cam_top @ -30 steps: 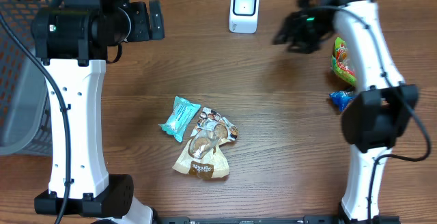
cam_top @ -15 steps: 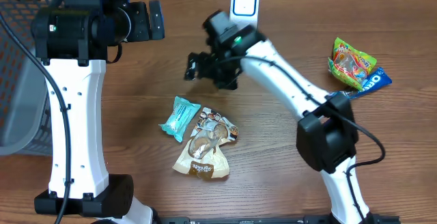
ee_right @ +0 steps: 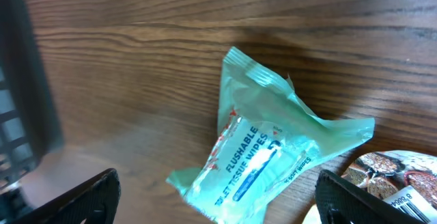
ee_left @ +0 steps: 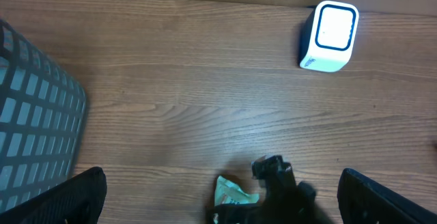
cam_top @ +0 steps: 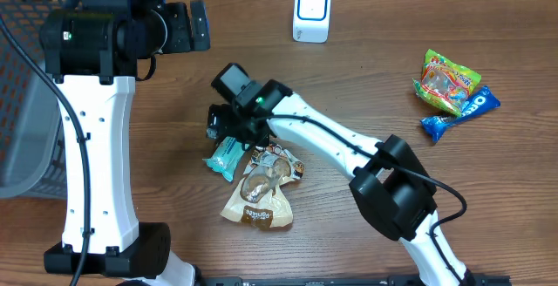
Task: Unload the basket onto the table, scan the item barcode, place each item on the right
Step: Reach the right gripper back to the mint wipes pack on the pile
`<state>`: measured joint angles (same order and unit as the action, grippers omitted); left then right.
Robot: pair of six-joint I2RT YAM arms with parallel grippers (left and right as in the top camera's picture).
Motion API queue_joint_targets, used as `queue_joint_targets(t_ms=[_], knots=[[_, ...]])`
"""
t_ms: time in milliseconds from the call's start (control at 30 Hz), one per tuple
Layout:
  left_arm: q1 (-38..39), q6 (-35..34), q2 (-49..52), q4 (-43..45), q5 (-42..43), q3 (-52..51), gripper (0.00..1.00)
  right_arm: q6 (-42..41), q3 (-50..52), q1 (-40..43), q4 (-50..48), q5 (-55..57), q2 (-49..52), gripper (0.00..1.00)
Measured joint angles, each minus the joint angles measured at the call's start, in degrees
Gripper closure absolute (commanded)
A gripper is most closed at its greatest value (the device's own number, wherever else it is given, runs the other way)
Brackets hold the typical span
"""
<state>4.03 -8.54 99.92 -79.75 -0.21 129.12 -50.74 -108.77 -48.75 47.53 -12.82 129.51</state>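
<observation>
Teal plastic packet of flushable wipes [ee_right: 273,149] lies just beneath the spread, empty right gripper [ee_right: 217,200], long axis slanting between its jaws; right arm nearer.

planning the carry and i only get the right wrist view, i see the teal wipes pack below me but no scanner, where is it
observer: the white scanner stands at the far edge of the table, beyond the wipes pack and off to its right.
operator: anything lying in between
observer: no, nothing lies on the table between the pack and the scanner.
operator: any other items out there
observer: two more at the right side of the table, a green candy bag with a blue oreo pack right beside it.
</observation>
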Motion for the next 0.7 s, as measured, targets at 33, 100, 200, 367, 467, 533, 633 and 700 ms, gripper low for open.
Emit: queue_joint_targets(t_ms=[33, 100, 200, 367, 467, 533, 633, 700], knots=[[0.0, 0.0, 0.0, 0.0, 0.0, 0.0, 0.0, -0.5, 0.7, -0.5, -0.7, 1.1, 0.0, 0.14], [0.0, 0.0, 0.0, 0.0, 0.0, 0.0, 0.0, -1.5, 2.4, -1.3, -2.2, 2.8, 0.0, 0.2], [0.0, 0.0, 0.0, 0.0, 0.0, 0.0, 0.0, -2.6, 4.2, -2.3, -3.5, 4.3, 0.0, 0.23], [0.0, 0.0, 0.0, 0.0, 0.0, 0.0, 0.0, -3.6, 4.3, -2.7, -3.7, 4.8, 0.8, 0.36], [0.0, 0.0, 0.0, 0.0, 0.0, 0.0, 0.0, -3.6, 4.3, -2.2, -2.3, 4.5, 2.0, 0.72], [0.0, 0.0, 0.0, 0.0, 0.0, 0.0, 0.0, -3.0, 4.3, -1.5, -1.2, 3.3, 2.4, 0.82], [0.0, 0.0, 0.0, 0.0, 0.0, 0.0, 0.0, -0.5, 4.0, 0.6, 0.5, 0.4, 2.3, 0.91], [0.0, 0.0, 0.0, 0.0, 0.0, 0.0, 0.0, 1.2, 4.0, 2.4, 1.8, -1.9, 2.3, 0.95]])
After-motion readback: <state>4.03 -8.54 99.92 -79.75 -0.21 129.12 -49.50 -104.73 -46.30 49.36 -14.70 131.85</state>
